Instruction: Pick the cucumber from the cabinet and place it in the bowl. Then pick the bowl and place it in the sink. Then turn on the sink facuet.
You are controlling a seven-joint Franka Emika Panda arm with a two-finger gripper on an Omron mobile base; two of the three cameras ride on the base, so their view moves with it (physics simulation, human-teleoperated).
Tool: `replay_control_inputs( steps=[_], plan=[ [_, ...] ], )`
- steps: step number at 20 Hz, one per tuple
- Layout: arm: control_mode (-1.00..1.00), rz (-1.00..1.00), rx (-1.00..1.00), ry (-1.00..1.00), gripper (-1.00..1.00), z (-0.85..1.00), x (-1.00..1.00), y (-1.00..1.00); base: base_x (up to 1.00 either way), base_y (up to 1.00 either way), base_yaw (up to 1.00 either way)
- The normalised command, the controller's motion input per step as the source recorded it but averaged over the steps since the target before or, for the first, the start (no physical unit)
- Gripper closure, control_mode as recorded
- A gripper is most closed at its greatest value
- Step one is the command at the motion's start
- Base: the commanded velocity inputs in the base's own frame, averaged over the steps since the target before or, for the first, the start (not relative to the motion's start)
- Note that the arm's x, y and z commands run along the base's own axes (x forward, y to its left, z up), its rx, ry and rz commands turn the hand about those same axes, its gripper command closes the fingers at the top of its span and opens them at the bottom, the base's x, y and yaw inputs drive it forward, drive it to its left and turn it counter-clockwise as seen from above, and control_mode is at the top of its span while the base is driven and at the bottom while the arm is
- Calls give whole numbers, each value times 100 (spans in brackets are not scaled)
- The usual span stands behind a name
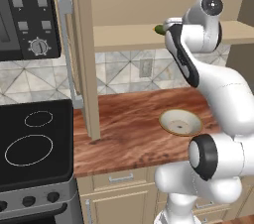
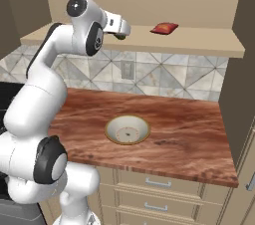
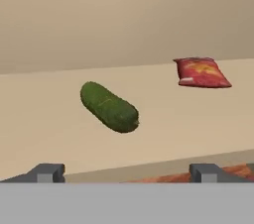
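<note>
Cucumber (image 3: 109, 106) on cabinet (image 1: 124, 37) shelf, ahead of claw (image 3: 127, 172).
Claw stood fully open, empty; cucumber judged light, firm, bumpy; best pinched across its middle.

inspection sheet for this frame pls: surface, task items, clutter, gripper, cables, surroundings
Surface: wooden counter, bare apart from the bowl.
Cucumber: lying on the cabinet shelf, untouched.
Bowl: upright on the counter, nothing in it.
Clutter: red packet on the same shelf, apart from the cucumber.
Gripper: fingers open, short of the cucumber, holding nothing.
Cables: nothing seen.
Surroundings: stove left of the counter, tiled backsplash with a wall outlet, drawers below.
</note>
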Motion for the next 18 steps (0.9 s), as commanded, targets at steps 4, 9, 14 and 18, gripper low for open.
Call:
replay_control_inputs(
  steps=[4,9,14,18],
  plan=[
    [-100,0,0,4,-100,-15,49,-7,0,0,0],
    [-100,2,0,1,-100,-18,49,-2,0,0,0],
    [-100,3,0,0,-100,-18,44,-2,0,0,0],
    [-100,5,0,0,-100,-10,34,-10,0,0,0]
  ],
)
